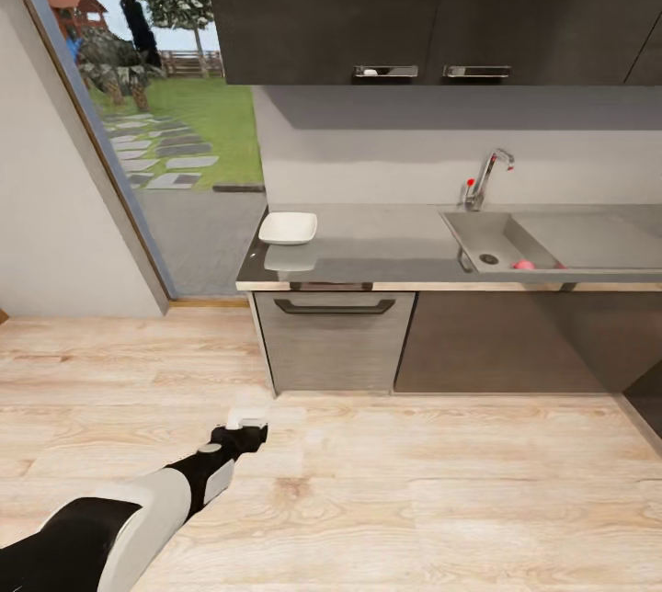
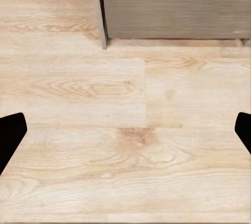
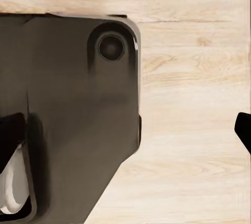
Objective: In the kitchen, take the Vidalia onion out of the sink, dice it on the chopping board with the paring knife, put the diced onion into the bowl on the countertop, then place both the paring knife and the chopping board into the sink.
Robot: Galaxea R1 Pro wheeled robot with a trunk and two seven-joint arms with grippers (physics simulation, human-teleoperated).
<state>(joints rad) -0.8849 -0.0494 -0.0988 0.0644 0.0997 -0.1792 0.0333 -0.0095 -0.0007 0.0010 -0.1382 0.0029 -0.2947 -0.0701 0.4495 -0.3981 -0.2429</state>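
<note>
The approach step is judged under way: the Vidalia onion [image 1: 523,265] lies in the sink [image 1: 478,238], well apart from the left gripper [image 1: 246,424], whose fingers, like the right gripper's [image 3: 125,130], are spread and empty. A drive closer is called for.

Left arm [image 1: 119,518]: glossy white rounded shell with black segments, narrowing to a black wrist and pale end block. Both wrist views: black pointed fingertips [image 2: 11,135]. Right wrist view: dark, rounded-corner base panel [image 3: 68,109] with a round recessed hole
</note>
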